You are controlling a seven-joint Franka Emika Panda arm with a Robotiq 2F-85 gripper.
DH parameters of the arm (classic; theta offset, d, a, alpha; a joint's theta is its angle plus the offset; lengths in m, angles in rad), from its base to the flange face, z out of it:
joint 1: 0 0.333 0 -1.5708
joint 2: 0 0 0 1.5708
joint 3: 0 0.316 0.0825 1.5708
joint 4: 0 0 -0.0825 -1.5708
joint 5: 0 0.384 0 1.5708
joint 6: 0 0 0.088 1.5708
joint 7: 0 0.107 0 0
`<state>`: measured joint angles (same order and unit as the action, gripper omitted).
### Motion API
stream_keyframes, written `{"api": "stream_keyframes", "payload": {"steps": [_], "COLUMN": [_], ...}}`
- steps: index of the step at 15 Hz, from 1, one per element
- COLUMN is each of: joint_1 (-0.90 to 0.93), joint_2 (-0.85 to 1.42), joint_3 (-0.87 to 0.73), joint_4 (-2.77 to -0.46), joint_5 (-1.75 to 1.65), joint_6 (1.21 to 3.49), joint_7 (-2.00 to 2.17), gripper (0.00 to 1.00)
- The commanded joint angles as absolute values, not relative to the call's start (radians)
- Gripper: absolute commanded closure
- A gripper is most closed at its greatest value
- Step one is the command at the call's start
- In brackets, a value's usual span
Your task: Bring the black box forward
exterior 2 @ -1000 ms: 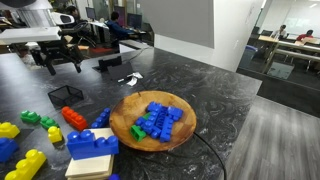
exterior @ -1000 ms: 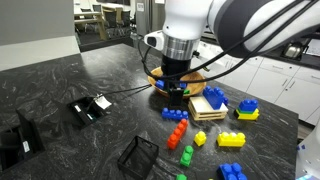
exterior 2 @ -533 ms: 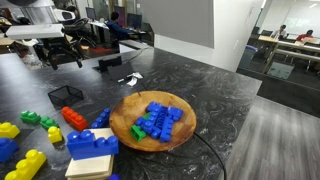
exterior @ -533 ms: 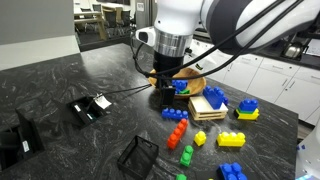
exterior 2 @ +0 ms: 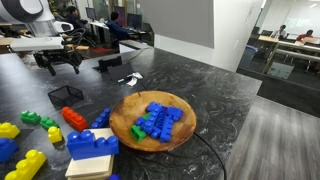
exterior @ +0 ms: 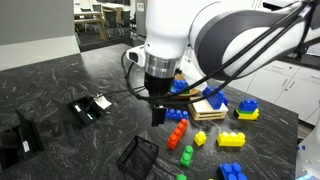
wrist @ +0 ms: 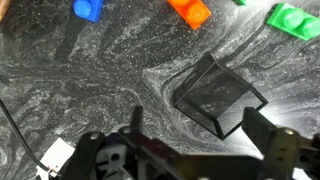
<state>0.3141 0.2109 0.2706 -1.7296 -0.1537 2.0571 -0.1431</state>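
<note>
Far left in an exterior view sits a solid black angular stand [exterior: 20, 140], matte and hard-edged, on the dark stone-look tabletop [exterior: 60, 75] with its pale veining. At about two o'clock from the stand lies a flat black gadget [exterior: 90, 107] with a white part.

Further right, the black box [exterior: 139, 155] rests on the tabletop near the front edge. It is squarish and open-topped, with thin mesh walls I can see through, and it is turned corner-on to the camera. My gripper [exterior: 157, 112] hangs at roughly one o'clock from the box and clear of it.

Right of that come glossy plastic bricks: a red brick [exterior: 176, 132], a green brick [exterior: 187, 155] and a yellow brick [exterior: 231, 140]. A square pale wooden tray [exterior: 208, 105] sits at eleven o'clock from the yellow one. In an exterior view a round wooden bowl [exterior 2: 125, 135] with a smooth rim holds a heap of blue bricks [exterior 2: 155, 118].

In the wrist view the fingers [wrist: 262, 135] are spread wide apart with nothing clamped between them, and I see them touching nothing. The mesh box lies on the stone beyond them, nearer the right-hand finger, at about one o'clock from the gap.
</note>
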Motion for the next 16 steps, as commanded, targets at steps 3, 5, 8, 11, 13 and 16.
{"api": "stream_keyframes", "payload": {"steps": [3, 5, 8, 11, 13, 16], "joint_1": [0.339, 0.348, 0.363, 0.373, 0.375, 0.38], "joint_2": [0.291, 0.308, 0.325, 0.331, 0.342, 0.348], "joint_3": [0.267, 0.264, 0.259, 0.258, 0.262, 0.259], "joint_4": [-1.707, -1.71, -1.719, -1.726, -1.721, -1.725], "joint_5": [-0.141, -0.133, -0.137, -0.134, -0.123, -0.135], "joint_6": [2.172, 2.185, 2.184, 2.16, 2.138, 2.139], "joint_7": [0.0, 0.065, 0.145, 0.202, 0.21, 0.208], "gripper": [0.0, 0.0, 0.0, 0.0, 0.0, 0.0]}}
